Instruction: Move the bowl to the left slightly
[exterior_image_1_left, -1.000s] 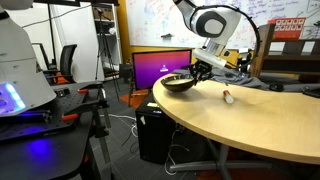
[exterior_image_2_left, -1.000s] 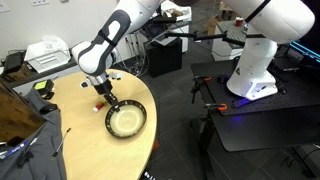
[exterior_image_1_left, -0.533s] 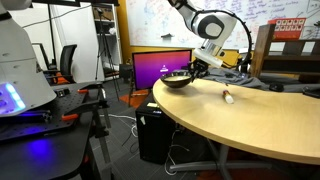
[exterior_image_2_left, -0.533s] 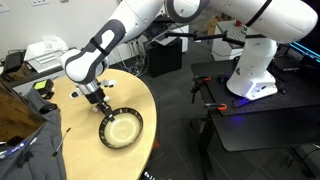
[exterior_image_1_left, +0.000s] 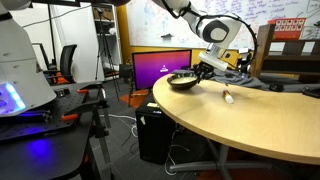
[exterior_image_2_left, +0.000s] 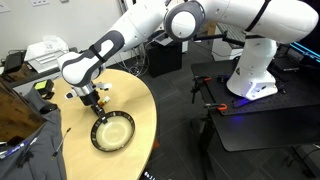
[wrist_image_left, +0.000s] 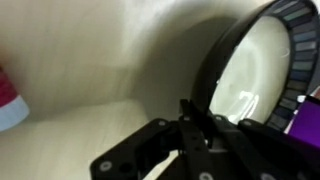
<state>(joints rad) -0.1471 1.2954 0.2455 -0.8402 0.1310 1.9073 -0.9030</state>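
The dark bowl (exterior_image_2_left: 111, 133) with a pale inside sits near the edge of the round wooden table (exterior_image_2_left: 60, 150). It also shows in an exterior view (exterior_image_1_left: 182, 82) and fills the upper right of the wrist view (wrist_image_left: 258, 70). My gripper (exterior_image_2_left: 97, 105) is shut on the bowl's rim at its far side; it also shows in an exterior view (exterior_image_1_left: 203, 69). In the wrist view the fingers (wrist_image_left: 200, 118) pinch the dark rim. A small white-and-red object (exterior_image_1_left: 228, 97) lies on the table behind the gripper and at the wrist view's left edge (wrist_image_left: 8, 100).
A monitor with a purple screen (exterior_image_1_left: 160, 68) stands beyond the table edge. A computer tower (exterior_image_1_left: 155, 132) sits below it. A white printer (exterior_image_2_left: 47, 52) and a yellow-black item (exterior_image_2_left: 45, 91) are at the table's far side. A white robot base (exterior_image_2_left: 255, 70) stands off the table.
My gripper has dragged the bowl along the table edge, down and to the left in the overhead exterior view. The arm has swung with it.
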